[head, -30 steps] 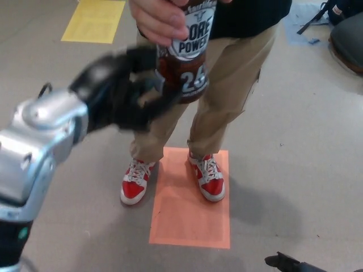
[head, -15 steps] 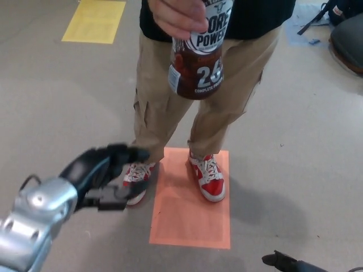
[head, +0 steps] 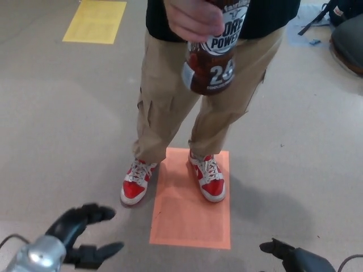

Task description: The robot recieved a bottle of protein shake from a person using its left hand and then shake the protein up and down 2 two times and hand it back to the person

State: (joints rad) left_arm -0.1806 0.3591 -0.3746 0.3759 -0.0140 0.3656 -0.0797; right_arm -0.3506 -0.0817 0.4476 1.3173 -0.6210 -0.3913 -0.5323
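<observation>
My left hand [head: 82, 235] hangs low at the bottom left, fingers spread, holding nothing. My right hand [head: 281, 252] barely shows at the bottom edge; I cannot tell its state. The bottle [head: 212, 56] is up top, gripped by the person's hand [head: 195, 18].

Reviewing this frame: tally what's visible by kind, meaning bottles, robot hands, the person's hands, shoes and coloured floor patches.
Bottles: 1, the protein shake bottle
Robot hands: 2, the left hand and the right hand, which is only partly in frame
Person's hands: 1, the person's hand holding the bottle
Shoes: 2, red and white
Floor patches: 3, orange patch, yellow patch and light blue patch
Total: 9
</observation>
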